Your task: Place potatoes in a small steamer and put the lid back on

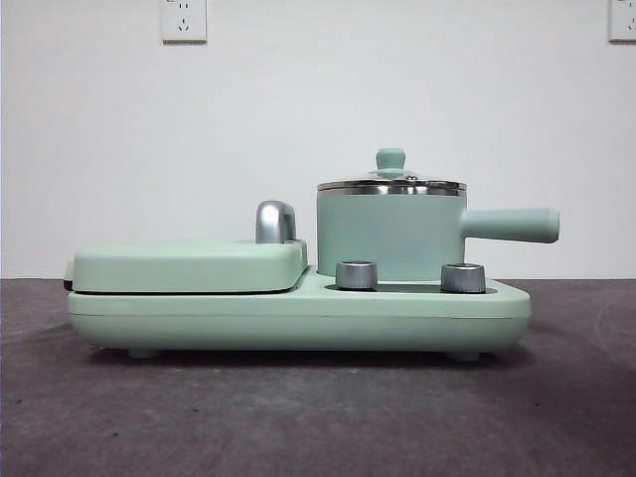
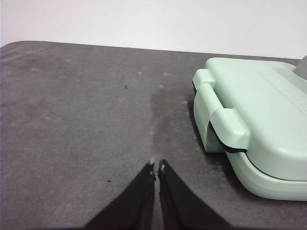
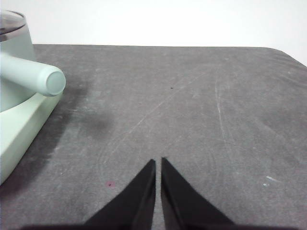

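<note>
We see the lid (image 1: 392,185) seated on the small steamer (image 1: 388,237), no potato in view; left hand (image 2: 157,166) and right hand (image 3: 158,162) idle over the counter (image 3: 192,120), both clenched and empty, so we cannot judge loading.

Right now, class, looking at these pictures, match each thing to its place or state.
Things:
1. lid
2. pot handle
3. two knobs
4. left gripper

Places or states:
A. on the base, in front of the pot
B. shut, over bare table
C. resting on the pot
D. sticking out sideways

Pairs: 1-C, 2-D, 3-A, 4-B
</note>
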